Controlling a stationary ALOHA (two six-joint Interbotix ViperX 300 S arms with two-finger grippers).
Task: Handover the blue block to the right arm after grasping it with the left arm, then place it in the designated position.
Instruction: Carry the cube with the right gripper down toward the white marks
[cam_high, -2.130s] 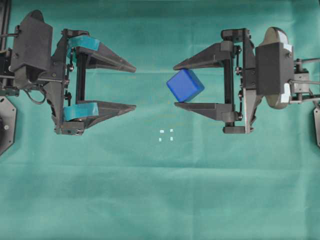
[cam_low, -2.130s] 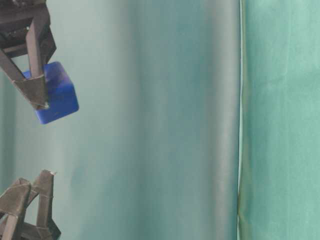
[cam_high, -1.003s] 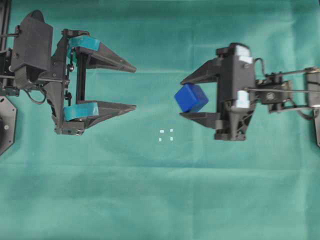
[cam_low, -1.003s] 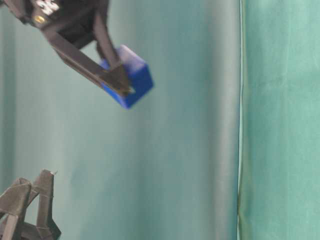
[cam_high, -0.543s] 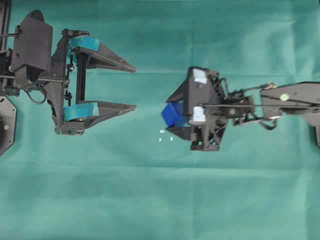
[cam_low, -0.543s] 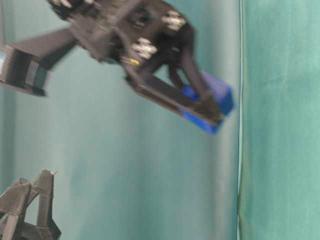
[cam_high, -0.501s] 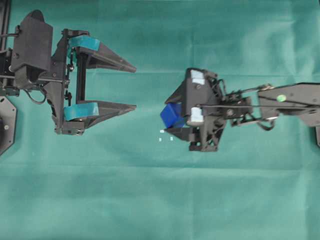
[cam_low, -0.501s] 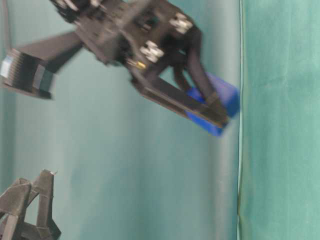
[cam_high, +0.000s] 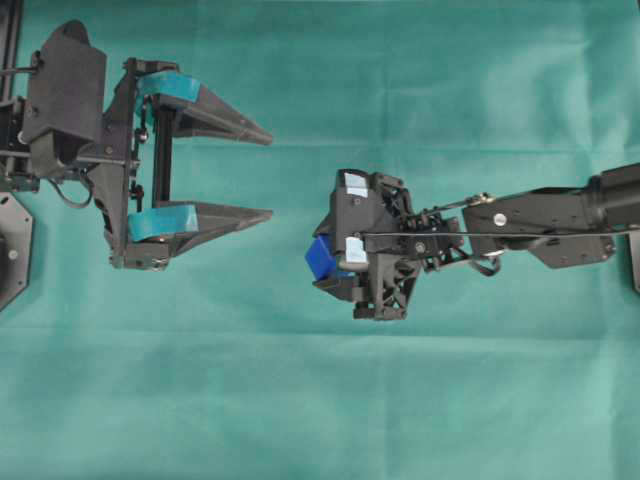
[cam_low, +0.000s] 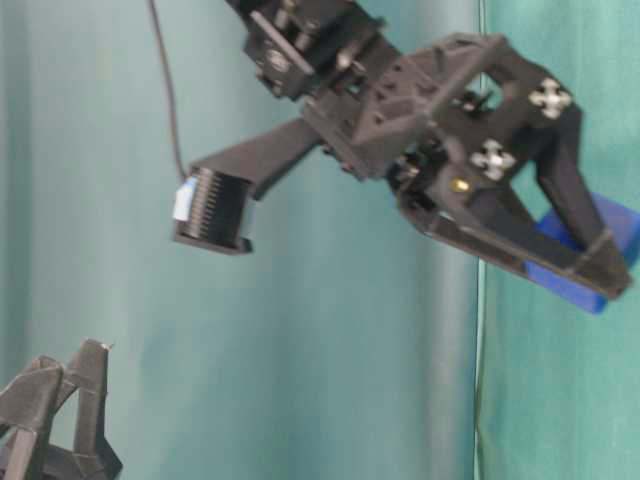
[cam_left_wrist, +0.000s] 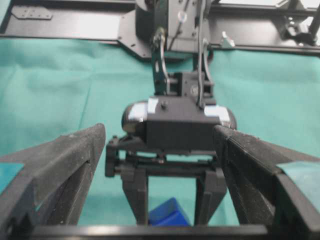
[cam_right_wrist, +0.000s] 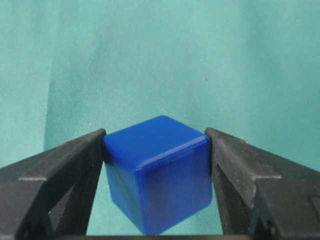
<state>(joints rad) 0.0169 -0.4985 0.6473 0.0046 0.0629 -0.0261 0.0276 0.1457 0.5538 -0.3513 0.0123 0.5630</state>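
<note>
Pinching the blue block (cam_right_wrist: 159, 172) between my two plain black fingers, I am carrying it in my right end effector (cam_high: 325, 262), which in the overhead view sits just right of centre and tips down toward the green cloth (cam_high: 420, 400) covering the bench. The block is sitting near my fingertips, turned a little so one rounded vertical edge is facing the wrist camera, and I cannot tell whether it is touching the cloth yet. It is looking like a hard, smooth plastic cube, glossy on its faces, and I am judging it light and stiff, unlikely to crush but ready to twist or slip if the pads are bearing on edges rather than flat faces. The best hold is on two opposite flat sides, about mid-height, but I am gripping it across opposite edges now. My fingers (cam_right_wrist: 65, 165) are matte, grainy and wedge-shaped, tapering to points. The cloth is soft and faintly creased, so the cube may settle slightly askew. My left end effector (cam_high: 270, 172), with teal-taped fingers, is standing spread wide and empty at the upper left, well apart.
</note>
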